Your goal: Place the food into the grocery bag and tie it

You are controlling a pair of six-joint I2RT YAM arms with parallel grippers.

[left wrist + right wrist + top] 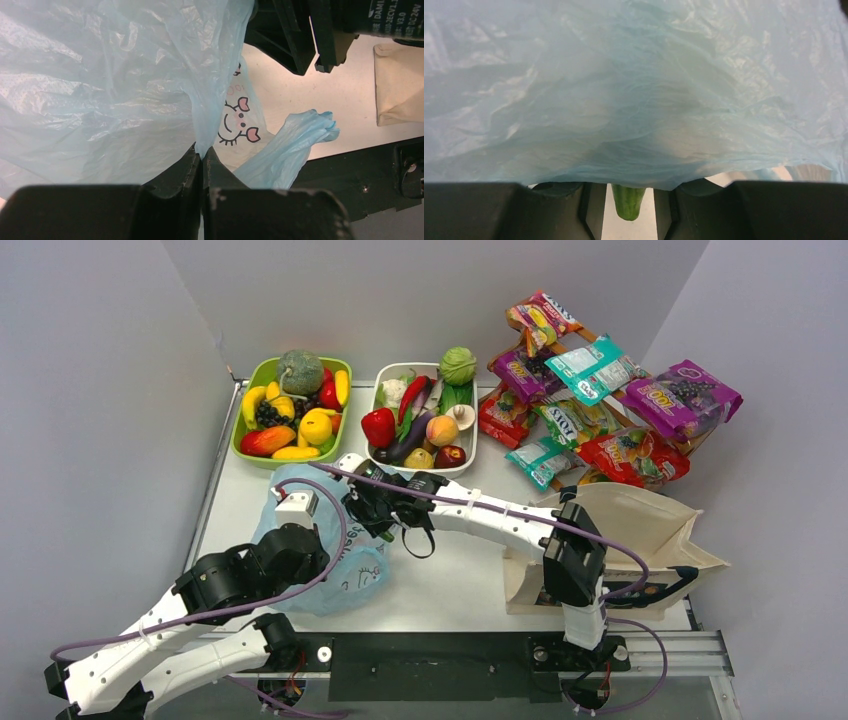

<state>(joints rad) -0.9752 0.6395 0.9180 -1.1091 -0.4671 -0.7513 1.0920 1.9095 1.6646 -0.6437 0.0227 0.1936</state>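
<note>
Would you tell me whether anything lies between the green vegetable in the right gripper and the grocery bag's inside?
No: the grocery bag's blue film hangs over the right gripper's fingertips, and the green vegetable goes in beneath it; the open mouth shows there. The left gripper pinches that film.

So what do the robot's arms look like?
Both the left arm and right arm have white shells with chunky black joints. A purple cable runs along each. The left end effector and right end effector are black, with two fingers each.
</note>
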